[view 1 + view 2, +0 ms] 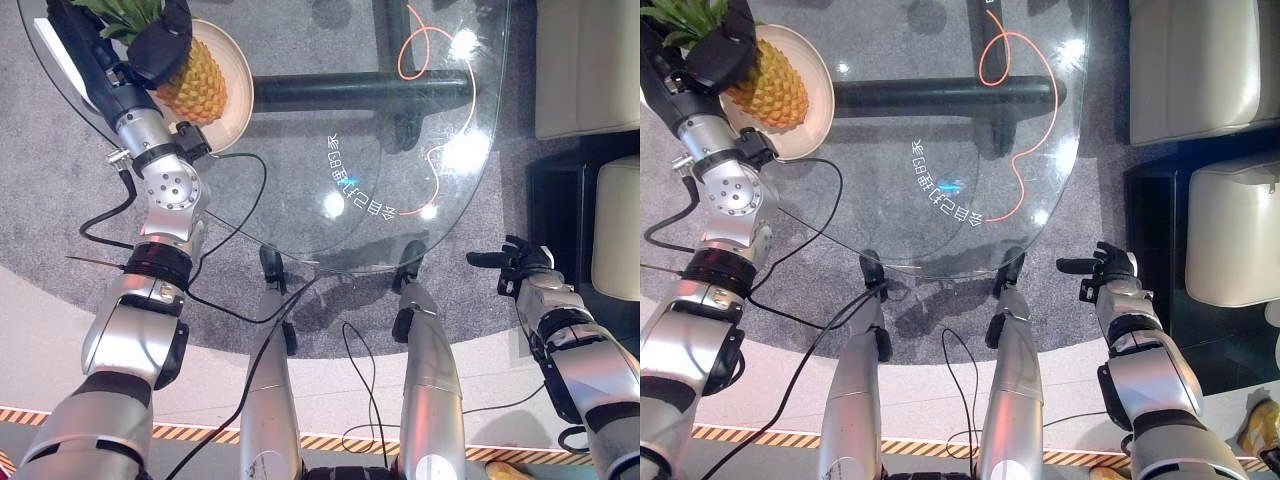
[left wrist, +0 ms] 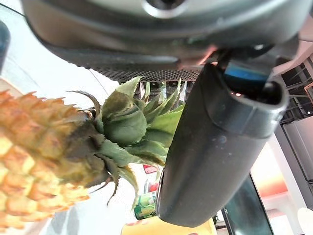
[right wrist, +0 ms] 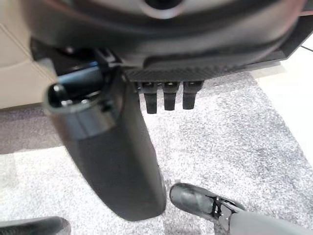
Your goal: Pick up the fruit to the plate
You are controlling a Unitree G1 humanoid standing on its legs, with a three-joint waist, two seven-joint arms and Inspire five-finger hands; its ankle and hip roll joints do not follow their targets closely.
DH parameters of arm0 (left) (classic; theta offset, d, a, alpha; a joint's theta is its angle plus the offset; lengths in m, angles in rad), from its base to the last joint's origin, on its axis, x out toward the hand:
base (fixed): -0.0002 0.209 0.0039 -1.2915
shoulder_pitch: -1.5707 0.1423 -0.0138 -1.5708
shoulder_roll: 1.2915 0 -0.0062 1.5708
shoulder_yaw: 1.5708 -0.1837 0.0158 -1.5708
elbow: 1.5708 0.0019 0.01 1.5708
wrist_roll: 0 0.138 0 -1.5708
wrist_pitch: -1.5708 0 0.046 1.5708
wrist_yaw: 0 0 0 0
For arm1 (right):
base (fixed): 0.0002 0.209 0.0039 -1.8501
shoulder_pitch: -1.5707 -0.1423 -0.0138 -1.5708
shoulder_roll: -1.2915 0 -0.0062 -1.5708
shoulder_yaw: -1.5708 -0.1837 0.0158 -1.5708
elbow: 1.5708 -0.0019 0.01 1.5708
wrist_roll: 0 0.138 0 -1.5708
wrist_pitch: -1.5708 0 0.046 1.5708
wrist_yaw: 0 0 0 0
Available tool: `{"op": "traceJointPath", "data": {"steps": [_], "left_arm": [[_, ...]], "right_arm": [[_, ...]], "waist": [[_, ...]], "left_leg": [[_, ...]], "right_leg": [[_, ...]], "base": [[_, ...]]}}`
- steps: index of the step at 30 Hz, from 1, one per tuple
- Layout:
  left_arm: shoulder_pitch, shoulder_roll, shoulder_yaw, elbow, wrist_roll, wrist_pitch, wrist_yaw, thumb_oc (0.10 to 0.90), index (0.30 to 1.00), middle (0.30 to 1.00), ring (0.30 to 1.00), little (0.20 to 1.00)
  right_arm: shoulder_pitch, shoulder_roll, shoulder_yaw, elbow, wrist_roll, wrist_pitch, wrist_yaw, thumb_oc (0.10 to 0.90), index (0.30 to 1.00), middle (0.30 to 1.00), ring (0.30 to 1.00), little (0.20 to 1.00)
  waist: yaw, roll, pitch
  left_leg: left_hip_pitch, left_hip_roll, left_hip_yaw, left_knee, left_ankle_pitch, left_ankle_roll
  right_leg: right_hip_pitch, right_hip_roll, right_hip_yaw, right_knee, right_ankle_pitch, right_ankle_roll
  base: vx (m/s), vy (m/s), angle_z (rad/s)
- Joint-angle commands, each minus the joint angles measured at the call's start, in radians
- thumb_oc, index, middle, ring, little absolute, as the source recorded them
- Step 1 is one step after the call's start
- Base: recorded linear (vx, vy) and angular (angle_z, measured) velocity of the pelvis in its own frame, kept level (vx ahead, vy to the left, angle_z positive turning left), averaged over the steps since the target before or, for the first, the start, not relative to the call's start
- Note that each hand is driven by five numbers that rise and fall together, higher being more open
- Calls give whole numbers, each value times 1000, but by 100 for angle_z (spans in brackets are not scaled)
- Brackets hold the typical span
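A pineapple [image 1: 195,85] lies on a cream plate [image 1: 240,80] at the far left of the glass table [image 1: 300,190]. My left hand [image 1: 160,45] covers the fruit where its body meets the green crown, fingers spread open. The left wrist view has the thumb [image 2: 210,156] beside the leaves and the yellow body [image 2: 34,147] off to the left, clear of the palm. My right hand [image 1: 525,265] hangs off the table's near right side over the grey carpet, with straight fingers and nothing in it; its thumb [image 3: 112,156] stands out straight.
The oval glass top shows a black base bar [image 1: 360,90] and an orange cable [image 1: 420,45] through it. Beige cushioned seats [image 1: 590,60] stand to the right, with a dark gap beside them. Grey carpet [image 1: 500,180] lies around the table.
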Motion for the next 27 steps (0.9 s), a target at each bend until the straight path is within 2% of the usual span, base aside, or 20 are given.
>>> {"op": "traceJointPath", "data": {"steps": [1,27], "left_arm": [[-53,39,77,-92,20,-129,-4,800,900,900,900,900],[102,-1,133,-198,33,-140,-25,800,900,900,900,900]], "right_arm": [[26,-18,-17,26,1,1,-46,800,900,900,900,900],[44,-32,-48,30,2,16,-57,800,900,900,900,900]], "waist": [[24,-29,-27],[52,-13,-27]], "left_leg": [[-71,-15,-40,139,-112,-34],[-47,-25,-50,124,-116,-30]], "right_leg": [[46,3,-33,-61,-18,49],[70,-16,-46,-79,-8,60]], "base": [[0,0,0],[1,-1,1]]}}
